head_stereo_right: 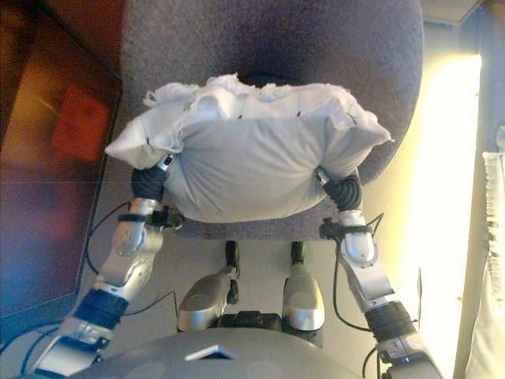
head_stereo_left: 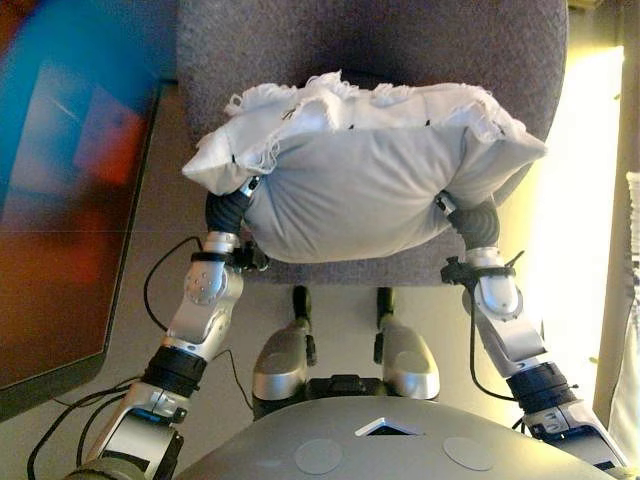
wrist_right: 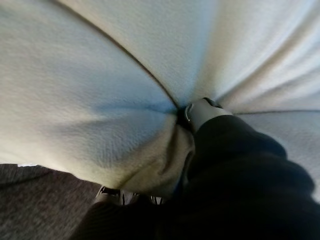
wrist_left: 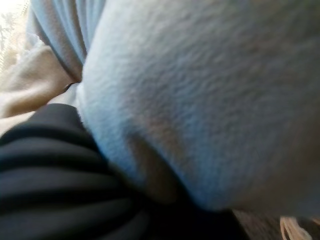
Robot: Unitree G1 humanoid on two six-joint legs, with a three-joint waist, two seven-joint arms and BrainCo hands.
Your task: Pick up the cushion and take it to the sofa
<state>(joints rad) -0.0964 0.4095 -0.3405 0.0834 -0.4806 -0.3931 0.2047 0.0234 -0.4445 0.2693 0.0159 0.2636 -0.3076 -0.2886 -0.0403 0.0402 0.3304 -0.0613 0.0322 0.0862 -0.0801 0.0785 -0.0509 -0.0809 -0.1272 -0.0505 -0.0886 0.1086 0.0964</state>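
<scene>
A pale grey cushion (head_stereo_left: pixel 350 190) with a frayed white top edge is held between my two hands above a grey upholstered seat (head_stereo_left: pixel 400 40). My left hand (head_stereo_left: pixel 232 208) is pressed into the cushion's left end. Its fingers are hidden under the fabric, and only its dark cover (wrist_left: pixel 50 175) shows beside the cushion (wrist_left: pixel 200 100) in the left wrist view. My right hand (head_stereo_left: pixel 478 222) is at the cushion's right end. In the right wrist view its thumb (wrist_right: pixel 200 114) digs into a fold of the cushion (wrist_right: pixel 100 75) and fingertips (wrist_right: pixel 111 196) show beneath it, pinching the fabric.
A dark glossy panel (head_stereo_left: pixel 60 200) stands along the left. A bright sunlit strip of floor (head_stereo_left: pixel 585 200) runs down the right, with white cloth (head_stereo_left: pixel 632 300) at the right edge. The grey seat fabric (wrist_right: pixel 35 210) lies just below the cushion.
</scene>
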